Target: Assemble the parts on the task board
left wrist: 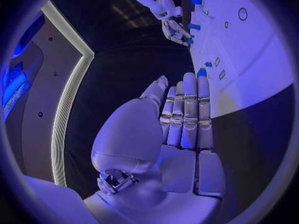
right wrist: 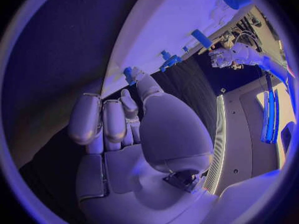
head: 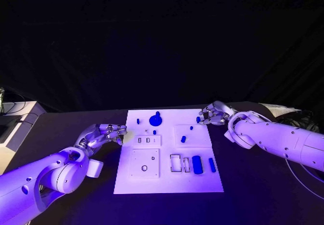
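Head view: task board (head: 169, 183) lies flat mid-worktop (head: 67, 126), between the two arms, so either side can reach it. Parts are spread over it: a round blue part (head: 156, 120) at the far end, a long blue bar (head: 197, 164) and a thin blue strip (head: 212, 164) near the right edge, a small blue peg (head: 183, 138) mid-board; empty slots sit beside the bar, likely where pieces go. Left robot hand (head: 102, 134) sits at the board's left edge, fingers nearly straight; whether it holds anything I can't tell from here. Right robot hand (head: 215, 114) is at the far right corner, fingers still apart, just reaching a small blue part (head: 198, 119), looks like a pinch pickup. Left wrist view: left robot hand (left wrist: 181, 119) has fingers straight and pressed side by side, nothing in the palm, a blue spot at one fingertip that may just be a part lying behind it. Probably parked clear so the right side can work. Right wrist view: right robot hand (right wrist: 121, 117) has fingers curled with the blue part (right wrist: 129, 74) at its tips, just over the board edge (right wrist: 156, 45). Judging by this, still early: most parts are loose.
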{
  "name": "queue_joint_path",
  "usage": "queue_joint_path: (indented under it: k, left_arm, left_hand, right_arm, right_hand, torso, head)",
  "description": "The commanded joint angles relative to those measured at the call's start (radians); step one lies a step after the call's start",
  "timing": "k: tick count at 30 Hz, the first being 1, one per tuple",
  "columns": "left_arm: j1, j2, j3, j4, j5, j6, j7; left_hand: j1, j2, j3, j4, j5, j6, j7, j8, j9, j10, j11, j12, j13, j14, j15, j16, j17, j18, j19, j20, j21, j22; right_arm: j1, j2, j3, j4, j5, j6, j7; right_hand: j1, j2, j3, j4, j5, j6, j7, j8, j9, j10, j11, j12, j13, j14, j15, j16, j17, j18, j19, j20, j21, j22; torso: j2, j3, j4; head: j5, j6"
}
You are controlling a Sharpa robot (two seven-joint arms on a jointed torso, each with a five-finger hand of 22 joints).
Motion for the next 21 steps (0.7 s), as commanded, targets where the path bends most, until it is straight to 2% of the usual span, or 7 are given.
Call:
queue_joint_path:
  k: [1,11,21]
  left_arm:
    - [0.0,0.0,0.001,0.003,-0.003,0.003,0.013]
    - [-0.001,0.0,0.001,0.002,-0.003,0.003,0.012]
    - [-0.001,-0.001,0.001,0.003,-0.003,0.004,0.011]
  left_hand:
    - [-0.01,-0.003,0.005,-0.001,0.001,0.0,-0.001,-0.004,0.0,-0.006,-0.001,0.001,0.001,-0.007,0.003,0.005,-0.001,0.003,-0.006,0.001,0.007,-0.001]
    - [-0.01,-0.003,0.005,-0.001,0.001,0.0,-0.001,-0.004,0.0,-0.006,-0.001,0.001,0.001,-0.007,0.003,0.005,-0.001,0.003,-0.006,0.001,0.007,-0.001]
    - [-0.01,-0.003,0.005,-0.001,0.001,0.0,-0.001,-0.004,0.0,-0.006,-0.001,0.001,0.001,-0.007,0.003,0.005,-0.001,0.003,-0.006,0.001,0.007,-0.001]
  right_arm:
    - [-0.001,0.004,0.0,-0.005,-0.022,0.019,-0.012]
    - [-0.001,0.013,0.0,-0.013,-0.027,0.032,-0.016]
    - [-0.001,0.024,0.0,-0.014,-0.027,0.04,-0.017]
  right_hand:
    - [0.005,0.003,0.004,-0.006,0.007,-0.005,0.0,-0.001,0.001,0.007,-0.003,0.007,0.002,0.005,0.0,0.007,0.003,0.008,0.043,-0.007,0.004,0.148]
    - [-0.003,0.021,0.032,-0.03,0.003,0.009,-0.003,-0.002,0.001,0.011,-0.006,0.01,0.005,0.005,-0.002,0.007,0.007,0.007,0.043,-0.009,0.007,0.149]
    - [-0.012,0.023,0.049,-0.04,-0.001,0.012,-0.003,-0.002,0.001,0.013,-0.007,0.011,0.007,0.006,-0.003,0.007,0.009,0.006,0.043,-0.01,0.009,0.149]
  torso:
    - [0.0,-0.0003,-0.0002]
    - [0.0,-0.0008,0.0]
    - [0.001,-0.001,0.0002]
  head:
    - [0.001,-0.001]
    - [0.002,-0.002]
    - [0.002,-0.003]
